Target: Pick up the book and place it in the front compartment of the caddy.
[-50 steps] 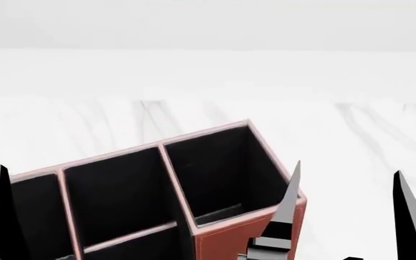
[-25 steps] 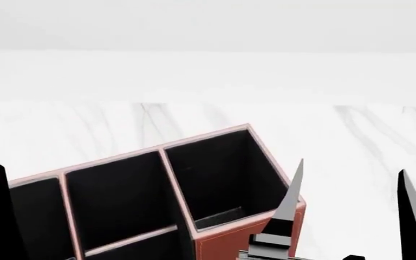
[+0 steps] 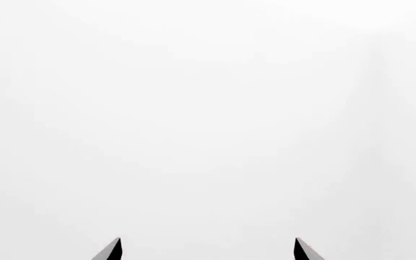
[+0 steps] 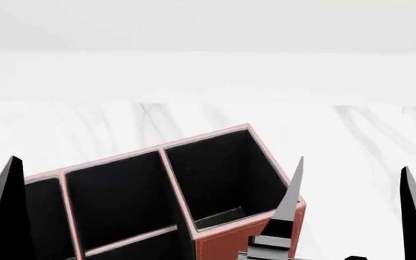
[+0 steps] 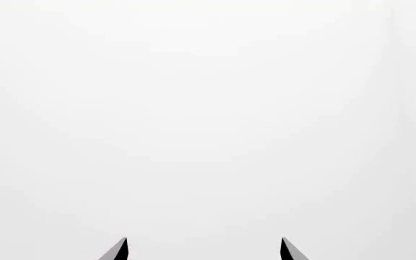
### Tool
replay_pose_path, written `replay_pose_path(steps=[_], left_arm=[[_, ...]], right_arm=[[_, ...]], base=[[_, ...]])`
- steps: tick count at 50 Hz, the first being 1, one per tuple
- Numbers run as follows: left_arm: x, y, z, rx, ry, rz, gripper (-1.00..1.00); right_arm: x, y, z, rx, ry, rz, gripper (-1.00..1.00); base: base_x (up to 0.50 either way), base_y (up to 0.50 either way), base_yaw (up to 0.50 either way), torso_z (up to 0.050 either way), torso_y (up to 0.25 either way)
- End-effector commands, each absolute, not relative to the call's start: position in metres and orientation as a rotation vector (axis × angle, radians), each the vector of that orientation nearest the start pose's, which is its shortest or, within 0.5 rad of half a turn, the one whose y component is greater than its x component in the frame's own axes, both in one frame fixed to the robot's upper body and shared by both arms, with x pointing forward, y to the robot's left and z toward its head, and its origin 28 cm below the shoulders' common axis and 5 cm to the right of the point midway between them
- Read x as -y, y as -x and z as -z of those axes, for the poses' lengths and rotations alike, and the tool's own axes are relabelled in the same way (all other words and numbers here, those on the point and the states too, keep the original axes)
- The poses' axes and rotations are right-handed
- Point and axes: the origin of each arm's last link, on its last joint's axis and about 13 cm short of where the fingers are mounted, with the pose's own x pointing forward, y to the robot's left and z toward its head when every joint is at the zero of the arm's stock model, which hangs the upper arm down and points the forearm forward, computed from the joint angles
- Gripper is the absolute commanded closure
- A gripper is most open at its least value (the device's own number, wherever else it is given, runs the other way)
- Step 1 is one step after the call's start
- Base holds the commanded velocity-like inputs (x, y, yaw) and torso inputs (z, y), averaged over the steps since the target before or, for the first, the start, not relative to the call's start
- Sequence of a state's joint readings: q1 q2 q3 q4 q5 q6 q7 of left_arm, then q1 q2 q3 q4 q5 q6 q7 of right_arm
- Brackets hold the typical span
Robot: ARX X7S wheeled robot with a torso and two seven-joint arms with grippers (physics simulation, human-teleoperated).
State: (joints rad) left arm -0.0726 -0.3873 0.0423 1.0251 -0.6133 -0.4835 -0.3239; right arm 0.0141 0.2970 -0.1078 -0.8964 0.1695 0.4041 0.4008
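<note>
Two pairs of jaws, and neither carries anything: my right jaws [image 4: 352, 216] stand spread wide, one tip at the caddy's right corner and the other far out at 3 o'clock, with bare marble worktop [image 4: 352, 135] between them. My left jaws [image 3: 208, 250] are also spread, as the left wrist view shows two tips well apart against blank white; in the head view only one left tip shows, at 9 o'clock.

The caddy [image 4: 222, 138] sits at 6 o'clock, skewed, its black compartments open to me, the nearer ones cut off by the frame's lower edge. I cannot see the book anywhere: not in either pair of jaws, not on the visible worktop, not in the compartments I can look into. I judge the task barely begun, since the book must first be found, then grasped, lifted and lowered into the front compartment. A pale strip lies low in the right-hand compartment; I cannot tell what it is.

Against half a second earlier, the caddy and the view match. My left tip has come inward toward the caddy and sits a little higher in frame; my right tips have barely shifted.
</note>
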Motion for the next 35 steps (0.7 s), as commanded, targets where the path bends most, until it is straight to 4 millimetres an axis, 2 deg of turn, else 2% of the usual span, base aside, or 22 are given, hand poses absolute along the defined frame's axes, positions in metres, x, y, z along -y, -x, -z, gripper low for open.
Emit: replay_pose_path(steps=[1,16,22,25,26,29,35], left_arm=[[-0.211,-0.155,-0.201,0.385,0.104,0.38,-1.0],[-0.21,-0.144,-0.199,0.119,0.114,0.757,-1.0],[-0.209,-0.137,-0.2,0.071,0.162,0.884,-1.0],[-0.21,-0.137,-0.202,0.04,0.18,0.911,-1.0],[-0.21,-0.137,-0.196,0.033,0.179,0.913,-1.0],[-0.21,-0.136,-0.206,0.018,0.18,0.966,-1.0],[-0.211,-0.144,-0.203,-0.078,0.117,0.974,-1.0]], right_arm=[[0.105,-0.169,-0.166,0.48,0.035,0.111,-1.0],[0.105,-0.168,-0.169,0.488,0.036,0.106,-1.0],[0.105,-0.168,-0.169,0.489,0.04,0.106,-1.0],[0.105,-0.167,-0.17,0.491,0.039,0.107,-1.0],[0.106,-0.167,-0.17,0.491,0.039,0.107,-1.0],[0.106,-0.167,-0.171,0.493,0.04,0.108,-1.0],[0.105,-0.167,-0.17,0.492,0.041,0.107,-1.0]], base=[[0.0,0.0,0.0,0.0,0.0],[0.0,0.0,0.0,0.0,0.0],[0.0,0.0,0.0,0.0,0.0],[0.0,0.0,0.0,0.0,0.0],[0.0,0.0,0.0,0.0,0.0],[0.0,0.0,0.0,0.0,0.0],[0.0,0.0,0.0,0.0,0.0]])
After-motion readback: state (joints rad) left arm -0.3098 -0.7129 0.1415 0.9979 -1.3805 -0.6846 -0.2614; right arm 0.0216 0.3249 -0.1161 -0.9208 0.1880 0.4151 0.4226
